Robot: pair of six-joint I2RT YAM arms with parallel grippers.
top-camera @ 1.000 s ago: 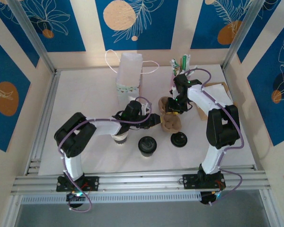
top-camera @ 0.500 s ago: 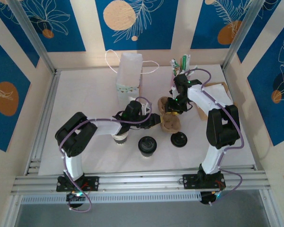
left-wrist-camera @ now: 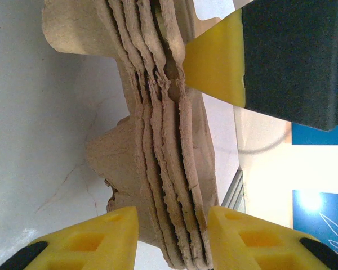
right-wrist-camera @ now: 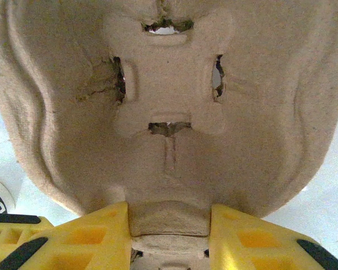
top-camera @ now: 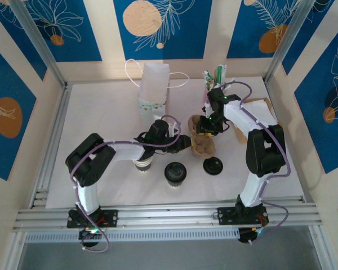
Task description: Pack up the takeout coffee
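The right gripper [right-wrist-camera: 169, 225] is cut off by its view's bottom edge, the pulp carrier [right-wrist-camera: 169, 112] by the top. A cup [top-camera: 142, 164] (lidded or not, it cannot be told) is half hidden beneath the left arm [top-camera: 121, 151].

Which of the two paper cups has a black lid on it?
The lidded cup standing in the open, left of the loose lid; the other cup, under the left arm, has its top hidden.

Rough, fibrous moulded pulp, matt brown, ragged at torn edges: stacked carriers [right-wrist-camera: 169, 101]. Smooth, slightly glossy yellow plastic: fingertips [right-wrist-camera: 84, 236]. Paper with a shiny black plastic lid: takeout coffee [top-camera: 176, 171]. Matt white tabletop [top-camera: 101, 118].
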